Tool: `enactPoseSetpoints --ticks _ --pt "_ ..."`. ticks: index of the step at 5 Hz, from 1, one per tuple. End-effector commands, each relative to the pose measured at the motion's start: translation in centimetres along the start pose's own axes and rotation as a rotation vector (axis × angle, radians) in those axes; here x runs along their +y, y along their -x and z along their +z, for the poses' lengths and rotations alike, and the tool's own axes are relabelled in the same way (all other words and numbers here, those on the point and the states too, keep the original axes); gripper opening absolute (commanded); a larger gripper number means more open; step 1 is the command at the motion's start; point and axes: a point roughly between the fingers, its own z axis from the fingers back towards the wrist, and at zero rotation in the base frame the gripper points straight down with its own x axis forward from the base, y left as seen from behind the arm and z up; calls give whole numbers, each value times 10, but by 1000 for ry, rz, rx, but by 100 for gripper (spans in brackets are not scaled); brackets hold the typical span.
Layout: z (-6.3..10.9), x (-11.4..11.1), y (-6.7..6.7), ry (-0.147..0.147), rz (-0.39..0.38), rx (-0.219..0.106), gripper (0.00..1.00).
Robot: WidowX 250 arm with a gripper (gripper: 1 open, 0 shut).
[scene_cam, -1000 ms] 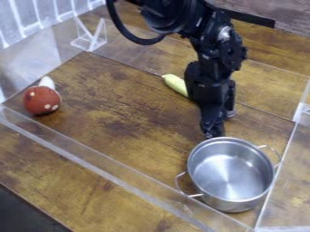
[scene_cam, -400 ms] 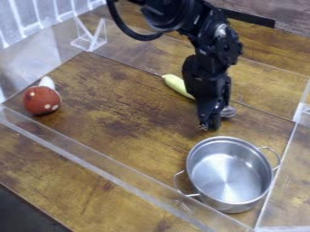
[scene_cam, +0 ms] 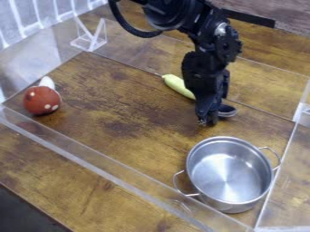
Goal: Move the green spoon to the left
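Since a second ago, the claw has slid a little up the picture, closer to the green spoon. Its jaws are wide and hold nothing. The spoon lies on the wooden surface, partly hidden behind the arm, which reaches steeply down.

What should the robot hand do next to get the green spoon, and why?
Probably close its fingers on the spoon. The gripper is open and pointing steeply down at the table, right where the middle of the green spoon disappears behind the arm. Only the yellow-green handle and the metal bowl show, lying flat, so I can't tell if the fingers are around it yet; it may need a tiny nudge lower first.
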Motion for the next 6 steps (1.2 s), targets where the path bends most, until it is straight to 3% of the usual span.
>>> enactPoseSetpoints --ticks 1,2,4,6 --pt "7 -3 -16 6 74 -54 100" --pt "7 -6 -24 14 139 -96 100" --pt "-10 -7 -34 13 70 -85 100" --pt "-9 -9 -43 9 82 -105 100"
